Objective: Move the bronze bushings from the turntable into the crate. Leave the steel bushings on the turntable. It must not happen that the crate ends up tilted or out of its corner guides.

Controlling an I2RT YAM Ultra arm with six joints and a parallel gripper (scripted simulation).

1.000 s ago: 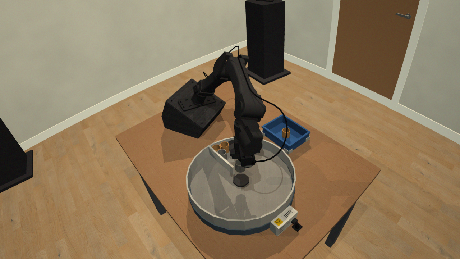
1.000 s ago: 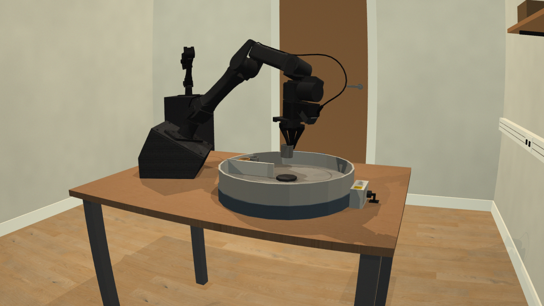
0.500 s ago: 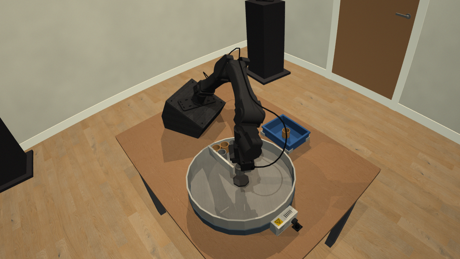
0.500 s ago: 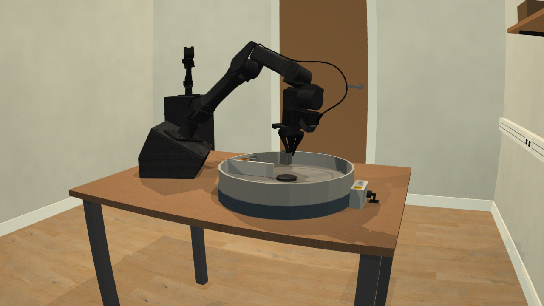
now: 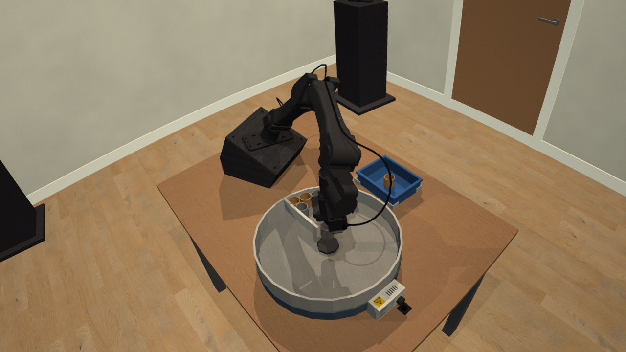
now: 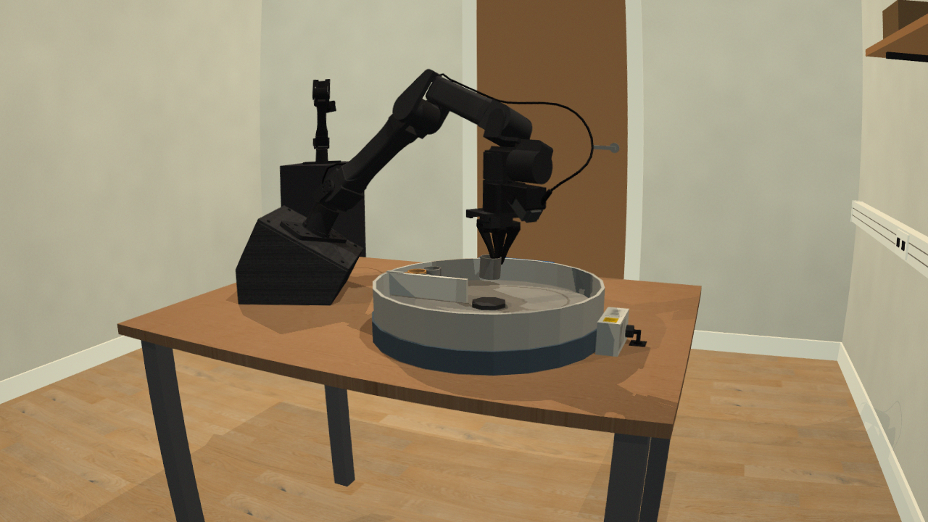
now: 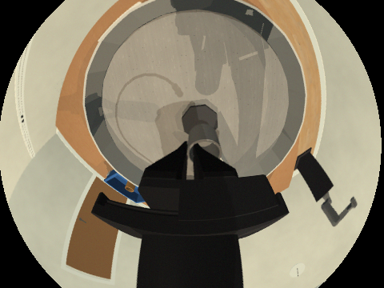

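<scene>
Apparently, only the top view shows two bronze bushings [image 5: 305, 199] beside the partition [image 5: 301, 213] [image 6: 428, 287].

Walls: pale, mottled, white baseboards.
Door [image 5: 503, 61] [image 6: 551, 64] [image 7: 93, 236]: brown, beyond the tabletop's [image 5: 463, 236] [image 6: 259, 344] [image 7: 72, 108] far edge.
Floor: light wood planks.
Table legs: dark, beneath corners.

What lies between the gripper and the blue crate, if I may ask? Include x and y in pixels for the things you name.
The turntable's raised wall [image 5: 328, 305] [image 6: 493, 330] [image 7: 94, 80] stands between gripper [image 5: 329, 226] [image 6: 498, 258] [image 7: 190, 146] and crate [image 5: 374, 187] [image 6: 548, 262] [image 7: 116, 181], with the black cable [image 5: 390, 188] [image 6: 591, 130] looping above, as the top view shows.
</scene>
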